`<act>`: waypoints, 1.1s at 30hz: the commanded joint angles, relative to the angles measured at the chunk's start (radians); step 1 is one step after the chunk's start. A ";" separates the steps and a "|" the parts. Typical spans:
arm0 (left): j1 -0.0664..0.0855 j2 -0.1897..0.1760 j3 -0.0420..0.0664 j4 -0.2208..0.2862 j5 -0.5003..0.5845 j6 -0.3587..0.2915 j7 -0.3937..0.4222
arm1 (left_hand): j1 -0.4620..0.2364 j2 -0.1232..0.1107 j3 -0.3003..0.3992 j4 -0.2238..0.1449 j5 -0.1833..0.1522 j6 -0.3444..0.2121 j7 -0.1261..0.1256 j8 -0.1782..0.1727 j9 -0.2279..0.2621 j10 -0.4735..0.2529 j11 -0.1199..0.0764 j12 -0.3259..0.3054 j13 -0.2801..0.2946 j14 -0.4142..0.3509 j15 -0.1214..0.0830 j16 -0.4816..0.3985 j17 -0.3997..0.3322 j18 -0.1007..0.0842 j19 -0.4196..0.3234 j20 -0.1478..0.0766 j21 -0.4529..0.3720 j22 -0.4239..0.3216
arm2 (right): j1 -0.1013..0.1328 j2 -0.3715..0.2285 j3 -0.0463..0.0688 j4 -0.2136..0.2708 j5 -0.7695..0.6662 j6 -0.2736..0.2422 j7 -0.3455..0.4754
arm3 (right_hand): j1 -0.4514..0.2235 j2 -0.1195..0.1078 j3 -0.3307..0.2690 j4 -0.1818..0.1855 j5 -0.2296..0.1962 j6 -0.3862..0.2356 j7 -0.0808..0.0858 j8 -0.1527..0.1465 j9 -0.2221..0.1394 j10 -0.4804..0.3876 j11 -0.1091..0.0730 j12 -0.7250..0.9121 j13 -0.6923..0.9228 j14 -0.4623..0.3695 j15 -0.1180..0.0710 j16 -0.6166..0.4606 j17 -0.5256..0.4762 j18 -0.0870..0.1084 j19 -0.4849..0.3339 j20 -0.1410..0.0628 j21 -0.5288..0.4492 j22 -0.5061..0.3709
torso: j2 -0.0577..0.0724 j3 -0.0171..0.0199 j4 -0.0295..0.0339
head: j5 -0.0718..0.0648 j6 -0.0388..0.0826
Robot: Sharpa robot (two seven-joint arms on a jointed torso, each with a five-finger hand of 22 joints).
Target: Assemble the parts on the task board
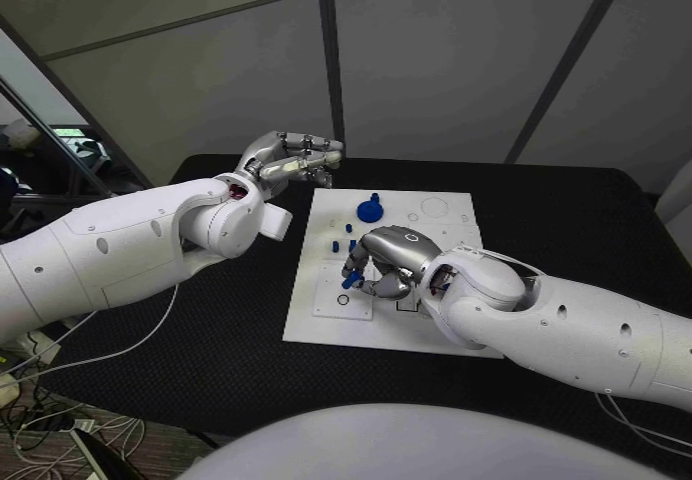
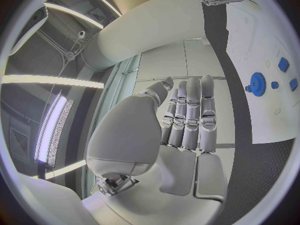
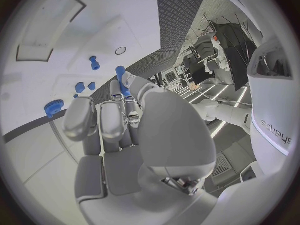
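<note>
- The black table (image 1: 577,230) carries the white task board (image 1: 447,232) at its middle; the board lies flat, and both arms reach in over it.
- The right hand (image 1: 387,262) is over the board's near-middle, fingers curled downward. The head view shows a blue peg (image 1: 352,279) at its fingertips; the right wrist view shows that peg (image 3: 120,78) pinched upright between the thumb and a finger, which the head view leaves partly hidden.
- The left hand (image 1: 293,157) hangs beyond the board's far left corner, above the table. The left wrist view shows its fingers (image 2: 191,116) straight and side by side, with nothing in them.
- A blue gear (image 1: 371,210) stands on the far part of the board; it also appears in the left wrist view (image 2: 257,83) and, seen edge-on, in the right wrist view (image 3: 54,106).
- Small blue parts (image 1: 340,243) lie between the gear and the right hand.
- The right wrist view alone shows a short blue pin (image 3: 94,63) standing on the board, beside a round hole (image 3: 120,50).
</note>
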 commanded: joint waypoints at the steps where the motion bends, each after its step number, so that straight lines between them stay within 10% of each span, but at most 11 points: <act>1: 0.002 0.001 0.001 -0.001 0.002 0.013 0.003 | -0.002 0.012 -0.005 -0.002 -0.005 -0.005 -0.002 0.004 -0.002 -0.009 0.001 0.007 0.001 -0.005 0.005 -0.006 -0.001 -0.027 0.003 0.004 -0.006 -0.002 | 0.001 0.008 -0.003 -0.012 -0.007 0.048 0.014 | 0.007 0.012 0.008 0.001 0.005 0.002 0.005 0.003 0.030 0.004 -0.001 -0.006 0.001 0.018 -0.003 0.006 0.001 -0.015 0.007 -0.001 0.005 0.002 | -0.001 0.0006 0.0001 | 0.003 0.000; 33: 0.002 0.005 0.001 -0.004 0.002 0.015 0.003 | -0.002 0.012 -0.005 -0.002 -0.005 -0.005 -0.002 0.004 -0.002 -0.009 0.001 0.007 0.001 -0.005 0.005 -0.006 -0.001 -0.027 0.003 0.004 -0.006 -0.002 | -0.005 0.049 -0.019 -0.050 -0.041 0.095 0.009 | 0.005 0.012 0.009 0.000 0.007 0.001 0.006 0.002 0.031 0.004 0.000 -0.009 0.001 0.019 -0.002 0.007 0.002 -0.015 0.007 -0.001 0.006 0.002 | -0.001 -0.0006 -0.0002 | 0.010 0.000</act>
